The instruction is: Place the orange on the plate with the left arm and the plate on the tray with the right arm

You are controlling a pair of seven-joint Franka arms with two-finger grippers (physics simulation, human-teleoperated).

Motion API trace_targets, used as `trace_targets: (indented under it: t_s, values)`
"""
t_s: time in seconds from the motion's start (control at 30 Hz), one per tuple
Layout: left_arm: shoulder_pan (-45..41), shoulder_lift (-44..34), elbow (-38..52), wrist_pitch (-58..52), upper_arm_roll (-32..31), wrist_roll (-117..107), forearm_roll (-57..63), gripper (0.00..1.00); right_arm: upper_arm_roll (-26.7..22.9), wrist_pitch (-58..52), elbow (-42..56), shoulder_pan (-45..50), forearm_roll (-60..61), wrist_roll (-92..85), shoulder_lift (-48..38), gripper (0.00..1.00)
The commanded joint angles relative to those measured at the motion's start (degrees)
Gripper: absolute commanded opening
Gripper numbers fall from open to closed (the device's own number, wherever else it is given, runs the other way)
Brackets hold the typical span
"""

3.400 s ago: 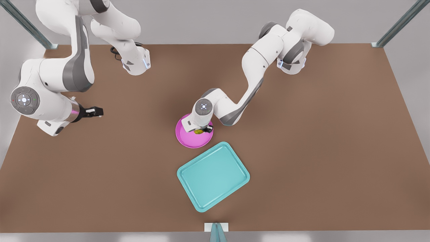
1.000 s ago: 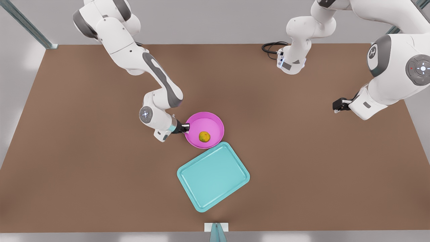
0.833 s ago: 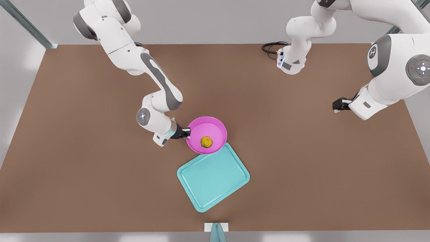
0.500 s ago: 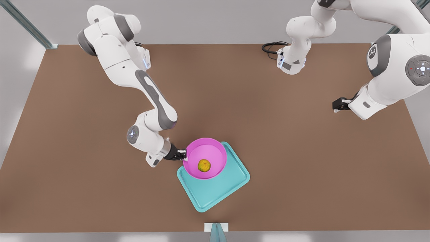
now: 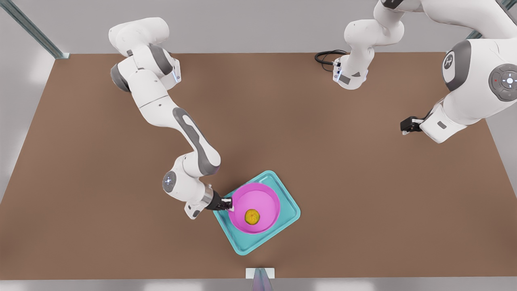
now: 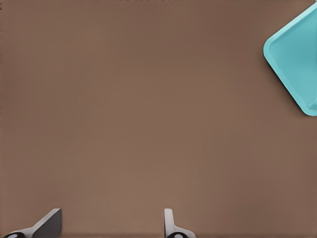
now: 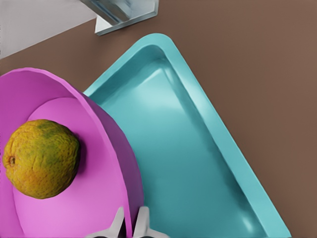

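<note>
Right gripper: pinched shut on the plate's rim at the side toward the front view's left; in the right wrist view I saw the two fingertips either side of the pink wall. I judged a rim grip was chosen because the dish is too broad to span.

Plate: over the tray, overlapping its far-left rim from above. I could not tell whether it was resting on the tray floor or just above it.

Orange: sat on the plate floor, off-centre, nearer the plate's edge toward the worktop's near edge. Carried as cargo, so I read the first half of the job as done.

Tray: lay skewed near the middle of the worktop's near edge, flat on the worktop.

Left gripper: parked well apart, toward the worktop's edge at the front view's right, fingers spread wide with nothing between them, waiting. Its wrist camera caught two tray corners.

Stage, my estimate: lowering or release of the plate remained.

Risk: a tilted release could roll the orange.
</note>
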Motion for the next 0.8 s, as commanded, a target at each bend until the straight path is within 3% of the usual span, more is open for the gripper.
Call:
trace_targets:
  t_s: [0.0,0.13,0.17,0.2,0.37,0.4,0.43,0.47,0.5,0.63,0.77]
  values:
    - [0.0,-0.1,0.1,0.1,0.1,-0.6,0.0,1.0,0.0,-0.2,1.9,0.4,-0.4,1.7,1.3,0.21]
    - [0.0,-0.1,0.0,0.2,0.1,-0.6,0.1,1.0,0.0,-0.1,3.3,0.4,-0.4,1.7,2.6,0.21]
    - [0.0,0.0,0.0,0.2,0.1,-0.6,0.0,1.0,0.0,0.0,3.1,0.4,-0.4,1.6,2.6,0.81]
    - [0.0,-0.1,0.0,0.2,0.1,-0.6,0.1,1.0,0.0,0.4,2.4,0.4,-0.7,1.1,2.3,1.0]
    - [0.1,0.0,0.0,0.2,0.1,-0.6,0.0,1.0,-0.1,-0.4,-0.8,0.3,-0.5,1.5,-3.2,1.0]
    - [0.1,0.1,0.0,0.8,0.1,-0.6,0.0,1.0,-2.9,-5.1,-8.4,-1.2,-0.7,1.6,-10.9,1.0]
    - [0.2,0.3,0.0,1.6,0.3,-0.6,0.0,1.0,-8.3,-25.0,-11.2,-4.0,-1.3,1.5,-17.2,1.0]
    - [0.1,0.5,0.0,1.6,0.3,-0.6,0.0,1.0,-14.0,-44.3,-8.4,-5.7,-11.1,1.2,-19.0,1.0]
    - [0.3,0.5,-0.1,1.9,0.4,-0.6,0.0,1.0,-14.0,-54.5,-7.0,-7.1,-26.3,1.2,-22.0,1.0]
    - [0.5,0.8,-0.4,2.0,0.5,-0.5,-0.6,1.0,-14.8,-67.5,-7.3,-10.9,-35.0,0.5,-41.4,1.0]
    - [0.5,1.4,-0.4,2.0,0.5,-0.5,-0.8,1.0,-14.8,-72.0,-9.7,-10.9,-34.2,0.4,-52.0,1.0]
